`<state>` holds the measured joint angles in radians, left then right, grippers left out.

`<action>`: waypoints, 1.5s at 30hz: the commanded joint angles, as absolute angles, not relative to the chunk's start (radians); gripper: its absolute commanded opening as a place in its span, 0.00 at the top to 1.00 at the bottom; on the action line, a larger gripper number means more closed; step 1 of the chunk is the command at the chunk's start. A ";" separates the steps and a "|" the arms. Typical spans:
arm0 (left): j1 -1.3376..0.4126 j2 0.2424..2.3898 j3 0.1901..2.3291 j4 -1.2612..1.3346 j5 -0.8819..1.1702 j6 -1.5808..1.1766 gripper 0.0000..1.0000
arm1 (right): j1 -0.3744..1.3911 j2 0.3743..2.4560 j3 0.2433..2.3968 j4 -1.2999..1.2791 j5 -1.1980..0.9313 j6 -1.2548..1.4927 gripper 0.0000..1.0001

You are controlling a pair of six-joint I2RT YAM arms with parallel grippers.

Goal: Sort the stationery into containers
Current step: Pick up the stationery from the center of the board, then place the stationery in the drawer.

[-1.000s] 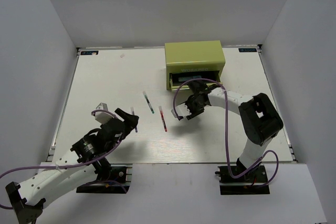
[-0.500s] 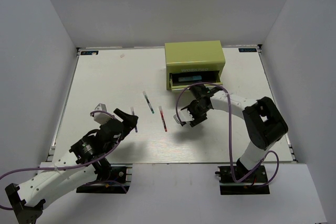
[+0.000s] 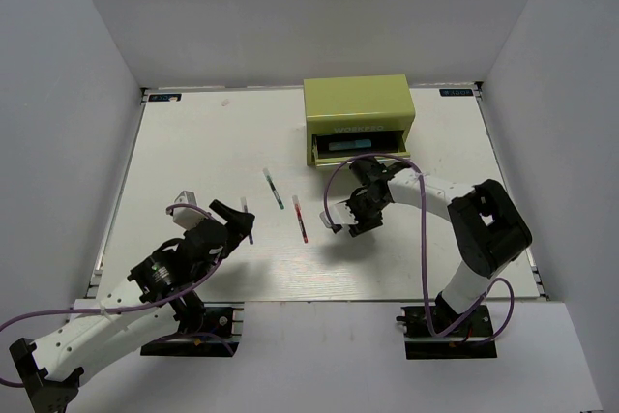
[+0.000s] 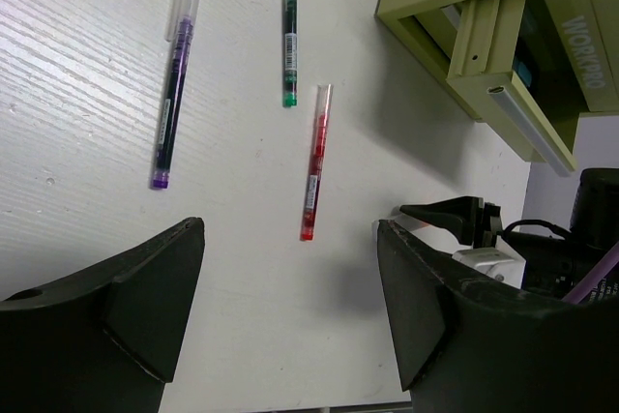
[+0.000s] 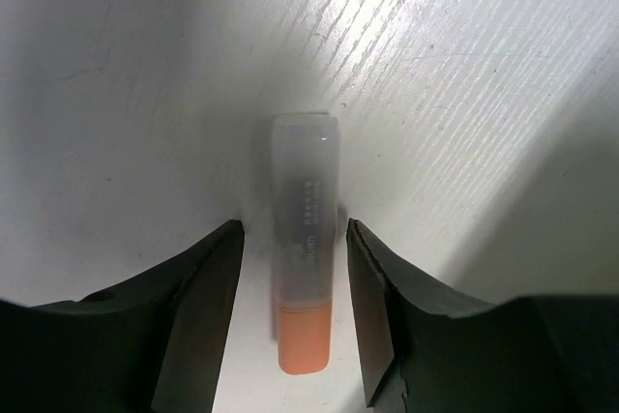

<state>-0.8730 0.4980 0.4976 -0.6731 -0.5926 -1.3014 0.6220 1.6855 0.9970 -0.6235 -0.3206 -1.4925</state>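
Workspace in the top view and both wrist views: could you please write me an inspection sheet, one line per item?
Surface: white table, faint grain, flat.
Job's things: olive drawer chest at the far edge, one drawer pulled open; purple pen, green pen and red pen lie apart on the table; orange-tipped case lies between the right hand's fingers.
Clutter: nothing seen.
Hands: left hand open, empty, near the purple pen; right hand open, straddling the orange-tipped case, gaps on both sides.
Cables: purple cable loops along each arm, clear of the pens.
Surroundings: plain white walls on three sides.
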 commanded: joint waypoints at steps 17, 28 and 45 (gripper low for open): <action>-0.871 0.543 0.460 -0.618 -0.535 -1.313 0.13 | 0.623 1.697 1.011 -0.788 -0.397 -1.372 1.00; -0.871 0.896 0.612 -0.686 -0.505 -1.267 0.10 | 0.601 1.369 1.192 -0.686 -0.578 -1.103 1.00; -0.822 1.187 0.746 -0.723 -0.532 -1.108 0.06 | 0.511 1.502 1.307 -0.247 -0.279 -1.008 1.00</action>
